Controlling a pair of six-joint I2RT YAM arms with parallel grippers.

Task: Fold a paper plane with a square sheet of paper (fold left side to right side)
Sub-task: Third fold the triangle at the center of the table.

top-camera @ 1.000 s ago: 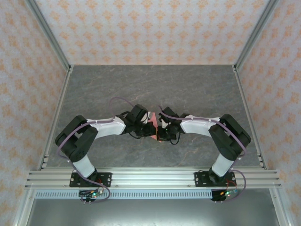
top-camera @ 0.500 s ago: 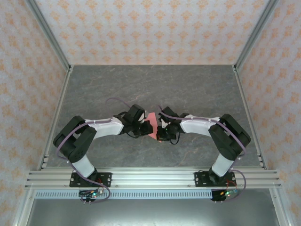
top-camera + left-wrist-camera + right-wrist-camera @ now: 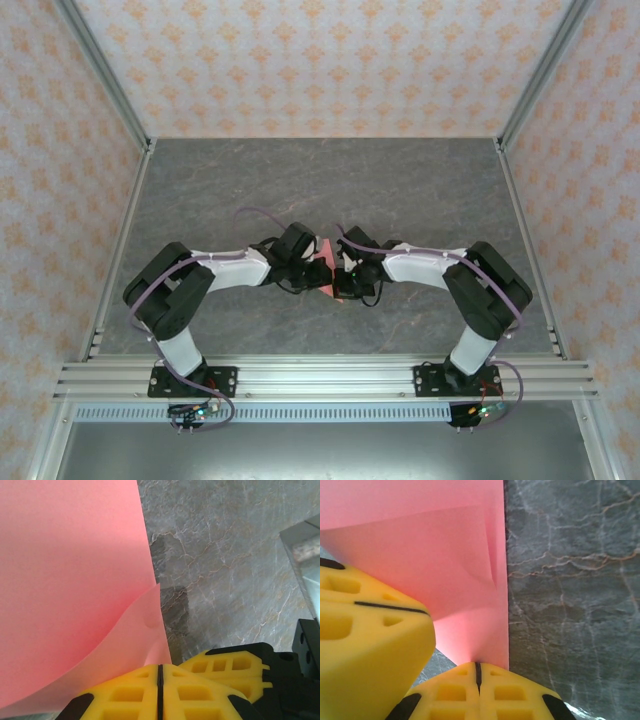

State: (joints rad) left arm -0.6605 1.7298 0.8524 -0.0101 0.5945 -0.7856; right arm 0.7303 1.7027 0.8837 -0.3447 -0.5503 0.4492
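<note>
Left gripper (image 3: 160, 672): yellow pads pressed tight together, seam line closed, and the corner of a lifted pink layer runs right into the tips, so it reads as a pinch on the square sheet of paper (image 3: 75, 580)

Right gripper (image 3: 477, 667): pads also shut flush, and the paper edge (image 3: 445, 555) drops straight into the seam, so it is pinched there too

The two grippers sit just beside each other; the left one's pad fills the lower left of the right wrist view (image 3: 370, 645)

From the top view, both wrists meet mid-table over the paper (image 3: 325, 268), which lies between them on the grey marbled table (image 3: 300, 180). The paper is partly folded: the upper layer is bowed and not flat, and a soft dent shows near the edge

Risks, as a judgement:
- both grips bite only the very edge, so thin paper could slip out on any tug
- arms pulling in opposite directions could tear or wrinkle the sheet
- the bowed layer may land off the lower edge, giving a skewed crease
- the pads are so near each other that a small sideways move could knock them together
</note>
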